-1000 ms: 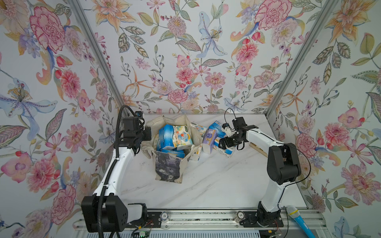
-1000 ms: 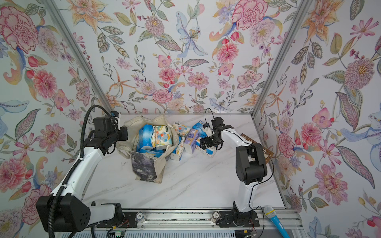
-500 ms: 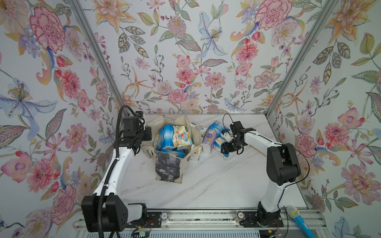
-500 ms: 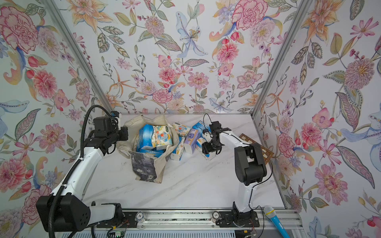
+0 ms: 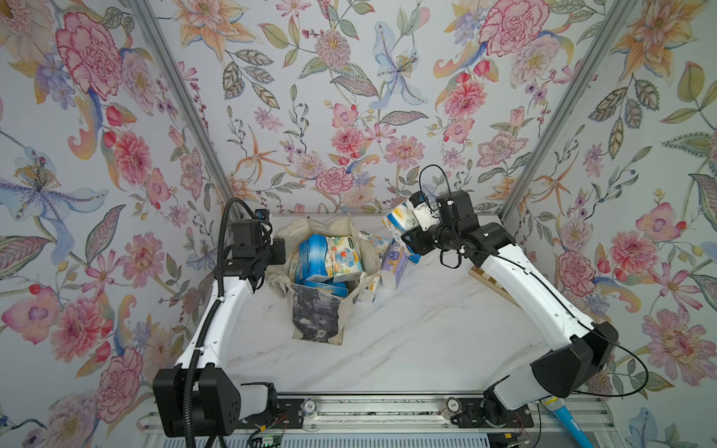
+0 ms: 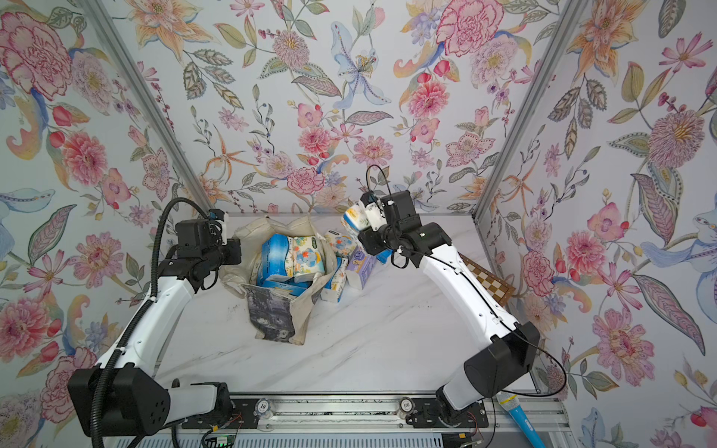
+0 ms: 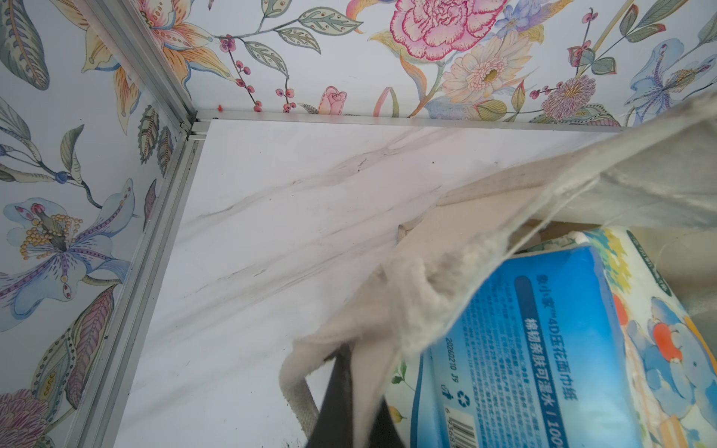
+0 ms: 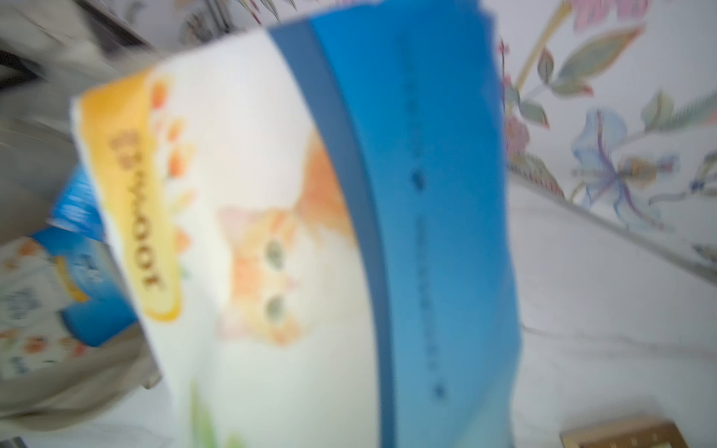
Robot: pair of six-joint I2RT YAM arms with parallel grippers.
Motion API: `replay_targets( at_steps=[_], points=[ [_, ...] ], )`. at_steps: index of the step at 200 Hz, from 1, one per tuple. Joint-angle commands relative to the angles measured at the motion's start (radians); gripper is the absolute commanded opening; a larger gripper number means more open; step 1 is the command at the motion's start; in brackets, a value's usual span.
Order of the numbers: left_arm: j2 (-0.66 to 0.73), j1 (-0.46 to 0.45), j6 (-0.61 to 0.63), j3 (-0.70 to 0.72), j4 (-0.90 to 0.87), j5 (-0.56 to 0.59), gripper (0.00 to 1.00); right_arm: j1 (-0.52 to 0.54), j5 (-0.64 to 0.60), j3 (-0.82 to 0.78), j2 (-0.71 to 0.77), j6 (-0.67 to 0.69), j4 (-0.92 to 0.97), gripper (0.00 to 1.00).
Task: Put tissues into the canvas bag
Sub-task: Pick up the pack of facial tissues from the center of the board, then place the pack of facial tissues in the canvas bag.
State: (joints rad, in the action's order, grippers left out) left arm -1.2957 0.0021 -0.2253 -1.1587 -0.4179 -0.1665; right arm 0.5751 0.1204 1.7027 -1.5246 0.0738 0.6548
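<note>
The cream canvas bag stands open mid-table, its dark picture panel facing the front. Several tissues lie inside it. My left gripper is shut on the bag's left rim; in the left wrist view the cloth is pinched between the dark fingers. My right gripper is shut on a blue-and-white tissue pack with an orange cat, held in the air right of the bag. That pack fills the right wrist view and hides the fingers. More packs, one of them lavender, lean against the bag's right side.
A wooden chessboard lies by the right wall, partly under my right arm. A blue-handled object sticks out at the front right rail. Flowered walls close in the left, back and right sides.
My right gripper has closed on the cat pack and lifted it up off the pile beside the bag. The left gripper has kept its hold on the bag's rim.
</note>
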Motion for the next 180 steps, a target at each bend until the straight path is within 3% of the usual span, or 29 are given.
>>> replay_targets(
  at_steps=[1,23,61,109,180],
  points=[
    [0.001,0.009,-0.017,-0.018,0.020,-0.032,0.00,0.081,0.108,0.069,-0.001,-0.006,-0.107,0.54],
    [0.005,0.009,-0.017,-0.018,0.020,-0.032,0.00,0.156,0.222,0.166,-0.084,-0.019,-0.137,0.54],
    [0.015,0.011,-0.006,-0.018,0.018,-0.024,0.00,0.231,0.299,0.266,-0.226,-0.039,-0.108,0.54],
    [0.003,0.010,0.007,-0.026,0.014,-0.019,0.00,0.239,0.335,0.368,-0.380,-0.047,0.143,0.54],
    [-0.021,0.010,0.011,-0.034,0.018,-0.019,0.00,0.287,-0.112,0.561,-0.551,-0.040,0.397,0.53]
  ],
)
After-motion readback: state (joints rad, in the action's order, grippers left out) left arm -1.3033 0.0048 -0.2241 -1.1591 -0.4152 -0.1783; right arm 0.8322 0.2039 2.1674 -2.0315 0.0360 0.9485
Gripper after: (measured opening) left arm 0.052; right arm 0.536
